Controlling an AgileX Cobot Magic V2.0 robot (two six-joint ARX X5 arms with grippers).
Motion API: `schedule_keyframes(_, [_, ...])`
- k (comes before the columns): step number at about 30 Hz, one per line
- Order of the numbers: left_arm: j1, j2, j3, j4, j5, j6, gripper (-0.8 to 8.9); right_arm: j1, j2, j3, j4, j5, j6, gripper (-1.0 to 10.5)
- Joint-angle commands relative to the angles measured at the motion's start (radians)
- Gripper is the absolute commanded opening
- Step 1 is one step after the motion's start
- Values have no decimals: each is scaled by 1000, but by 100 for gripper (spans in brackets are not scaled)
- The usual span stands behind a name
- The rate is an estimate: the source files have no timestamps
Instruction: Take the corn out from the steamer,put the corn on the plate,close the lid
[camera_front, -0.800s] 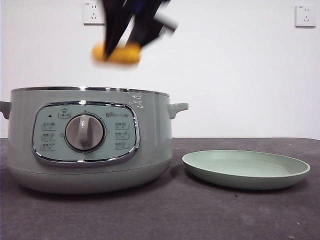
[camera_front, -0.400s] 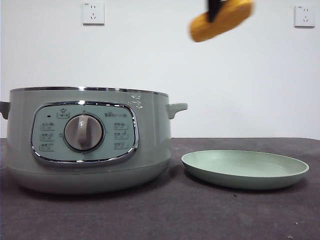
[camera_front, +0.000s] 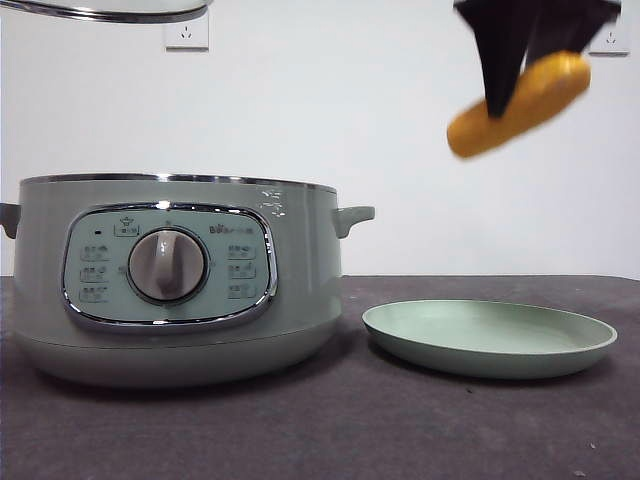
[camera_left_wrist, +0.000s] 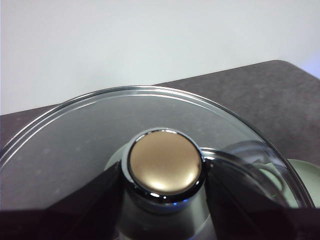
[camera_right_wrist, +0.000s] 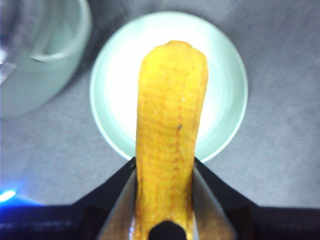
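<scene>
Lid (camera_front: 105, 10): aloft at top left, above the steamer; left gripper (camera_left_wrist: 165, 175) clamped on its knob (camera_left_wrist: 165, 167).
Steamer (camera_front: 180, 280): on the table (camera_front: 400, 430), left, uncovered.
Plate (camera_front: 490, 340): just right of the steamer, bare.
Corn (camera_front: 520, 104): tilted, high above the plate, pinched between the right gripper (camera_right_wrist: 165, 200) jaws.

Markings, as I read them from the front view: steamer (camera_front: 180, 280), control panel (camera_front: 168, 265): small icon buttons on both sides of the dial (camera_front: 168, 265), plus a short printed brand line at upper right, too small for me to read. Nothing else carries legible text.
</scene>
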Motion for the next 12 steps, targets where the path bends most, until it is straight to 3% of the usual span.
schedule_keyframes(1, [-1,-2,10,69,29,-14,-9,-3,11,-106,98,0,9,-12])
schedule_keyframes(12, [-1,5,10,71,45,-30,-9,-3,11,-475,602,0,37,-12])
